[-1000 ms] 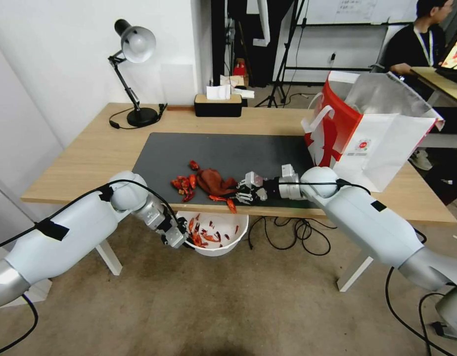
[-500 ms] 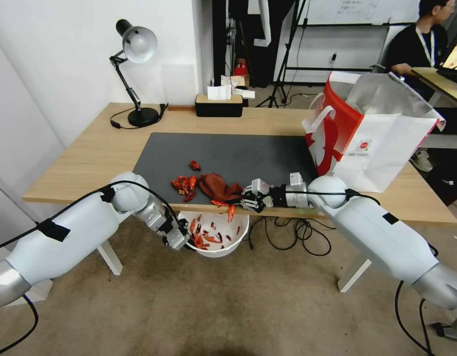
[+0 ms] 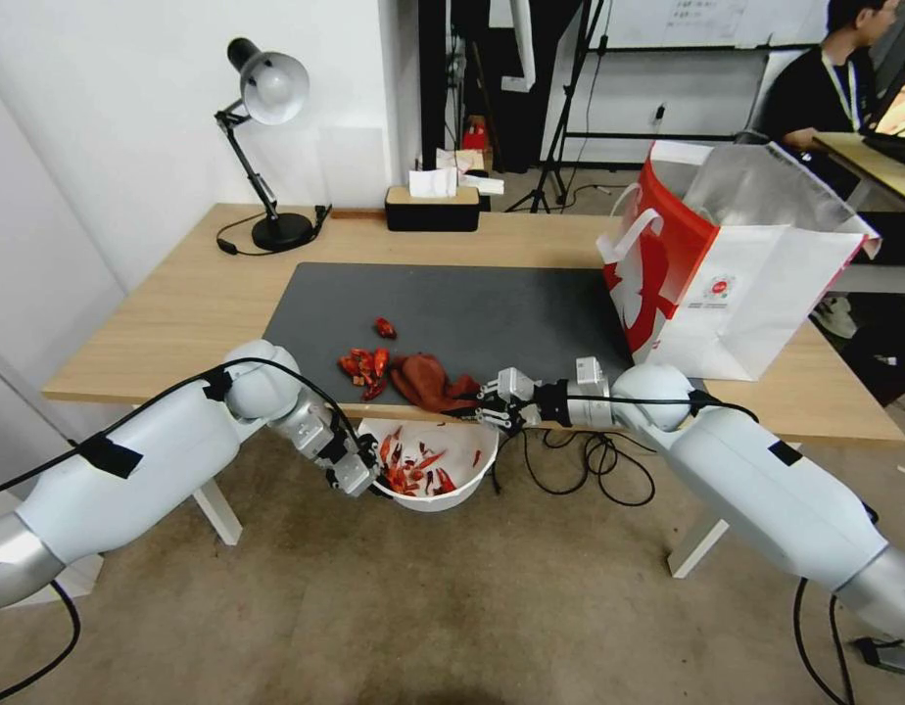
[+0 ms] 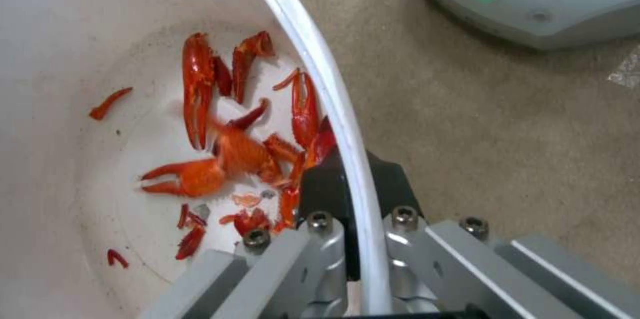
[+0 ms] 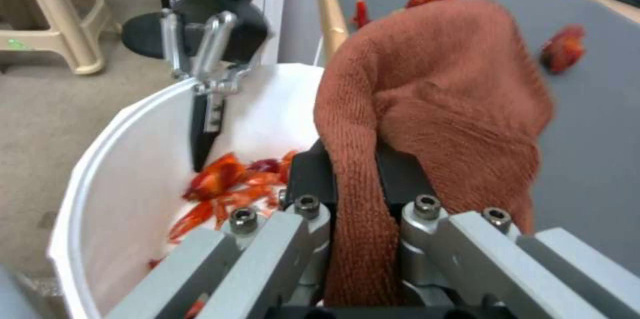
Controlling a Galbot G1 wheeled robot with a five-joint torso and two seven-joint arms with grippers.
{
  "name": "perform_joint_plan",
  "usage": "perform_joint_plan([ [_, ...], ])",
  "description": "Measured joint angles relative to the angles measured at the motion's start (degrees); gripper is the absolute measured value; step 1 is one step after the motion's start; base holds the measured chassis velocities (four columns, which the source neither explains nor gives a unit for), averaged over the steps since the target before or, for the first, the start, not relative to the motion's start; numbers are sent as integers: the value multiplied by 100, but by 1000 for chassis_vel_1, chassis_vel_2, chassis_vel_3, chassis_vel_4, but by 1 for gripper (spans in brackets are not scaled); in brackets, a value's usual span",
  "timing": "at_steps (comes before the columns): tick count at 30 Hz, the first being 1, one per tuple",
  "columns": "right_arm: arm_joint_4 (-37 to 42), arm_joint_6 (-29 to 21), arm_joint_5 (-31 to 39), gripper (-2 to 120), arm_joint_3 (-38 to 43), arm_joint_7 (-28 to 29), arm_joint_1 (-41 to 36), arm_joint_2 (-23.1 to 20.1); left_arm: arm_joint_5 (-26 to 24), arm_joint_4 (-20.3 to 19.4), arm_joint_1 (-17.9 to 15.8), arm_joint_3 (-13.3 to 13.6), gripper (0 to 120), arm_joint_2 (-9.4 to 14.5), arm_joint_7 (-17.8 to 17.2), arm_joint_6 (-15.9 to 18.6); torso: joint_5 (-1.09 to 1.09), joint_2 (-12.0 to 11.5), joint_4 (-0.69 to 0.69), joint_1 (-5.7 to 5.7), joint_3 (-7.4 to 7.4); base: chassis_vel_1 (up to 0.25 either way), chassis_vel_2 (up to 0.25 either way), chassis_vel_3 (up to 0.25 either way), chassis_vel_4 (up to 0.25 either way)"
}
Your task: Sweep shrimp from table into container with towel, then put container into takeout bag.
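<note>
- My left gripper (image 3: 366,482) clamps the bowl (image 3: 472,477) rim, holding it below the table (image 3: 159,313) edge.
- My right gripper (image 3: 484,403) pinches the towel (image 3: 425,381) at the mat (image 3: 472,308) front edge, above the bowl.
- Shrimp (image 3: 413,472) lie in the bowl; a few more on the mat left of the towel.
- Bag (image 3: 727,264) stands upright on the table's right end.

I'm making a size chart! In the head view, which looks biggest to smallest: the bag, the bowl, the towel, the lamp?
1. Bag.
2. Lamp and bowl: too close to call; the table hides part of the bowl.
3. Towel, smallest.
</note>
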Motion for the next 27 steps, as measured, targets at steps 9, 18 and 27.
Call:
perform_joint_plan([
  [9, 427, -29, -1, 6, 155, 65, -334, -113, 0, 45, -6, 2, 0, -20, -1, 2, 0, -1, 0, 1, 0, 0, 0, 0, 0],
  [18, 641, -30, 14, 6, 263, 113, -544, -187, 0, 42, -25, 40, 0, -22, -2, 4, 0, -1, 0, 1, 0, 0, 0, 0, 0],
  [27, 845, -73, 133, 6, 404, 158, -757, -247, 2, 39, -11, 30, 0, 26, -6, 6, 0, -1, 0, 1, -2, 0, 0, 0, 0],
])
